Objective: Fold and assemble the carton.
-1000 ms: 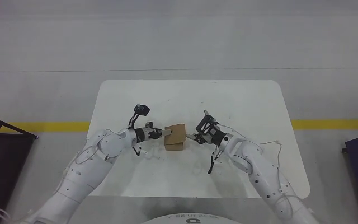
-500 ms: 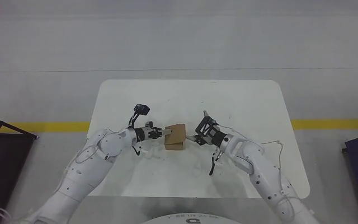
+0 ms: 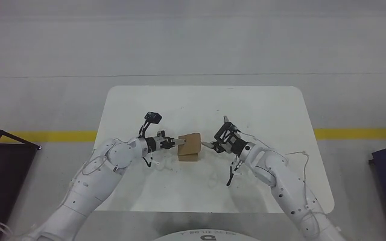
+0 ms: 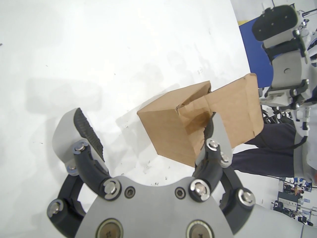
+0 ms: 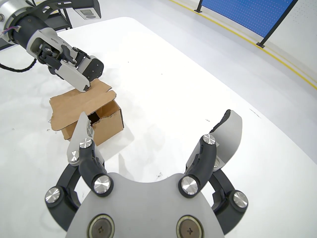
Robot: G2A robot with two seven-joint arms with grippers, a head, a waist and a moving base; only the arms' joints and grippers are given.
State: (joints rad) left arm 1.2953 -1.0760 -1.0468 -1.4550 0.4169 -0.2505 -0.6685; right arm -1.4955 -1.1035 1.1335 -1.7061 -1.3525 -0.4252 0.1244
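A small brown cardboard carton [image 3: 189,148] lies on the white round-cornered table [image 3: 265,108], a little to the robot's left of the table's middle and between the two arms; its body rests flat on the table, and the end seen in the right wrist view gapes, showing a dark hollow behind ragged, torn-looking edges; a wide flap [image 4: 235,110] of the same brown card stands out from the body and spreads across the carton's upper side. The left tool [image 3: 173,143] sits at the carton's left side with its fingers spread wide; one grey finger [image 4: 218,132] lies against the wide flap, its tip touching the card, while the other finger, with its ribbed black pad, hangs apart from the carton over bare table; nothing is pinched between them. The right tool [image 3: 210,145] sits just beside the carton's right side, its fingers likewise spread wide and holding nothing; the tip of one finger is close to the carton's gaping end, though whether it touches the card cannot be told; the other finger stands well clear over the table. A yellow line [image 3: 54,136] runs across the grey floor on both sides of the table.
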